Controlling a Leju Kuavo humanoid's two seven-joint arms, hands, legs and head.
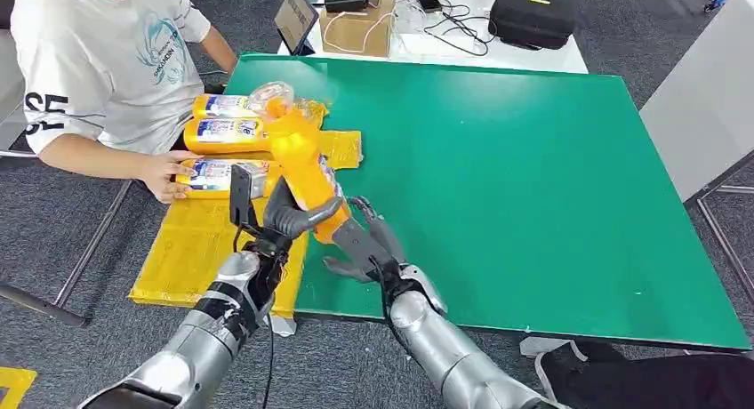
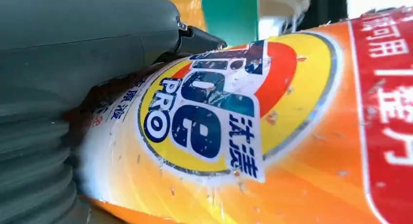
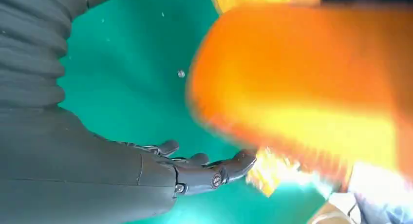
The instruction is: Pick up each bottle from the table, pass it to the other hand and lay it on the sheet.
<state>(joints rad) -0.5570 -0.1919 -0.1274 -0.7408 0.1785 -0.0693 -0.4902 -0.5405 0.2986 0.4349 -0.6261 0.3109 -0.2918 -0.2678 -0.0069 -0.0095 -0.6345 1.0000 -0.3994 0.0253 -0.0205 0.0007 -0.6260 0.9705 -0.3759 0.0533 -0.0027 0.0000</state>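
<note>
Label print on bottle (image 2: 253,136) reads in left wrist view.

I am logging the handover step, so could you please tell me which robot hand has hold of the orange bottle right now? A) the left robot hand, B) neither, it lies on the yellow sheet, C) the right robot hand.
A: the left robot hand wraps its fingers around the orange bottle, while the right robot hand sits open just below it.
</note>
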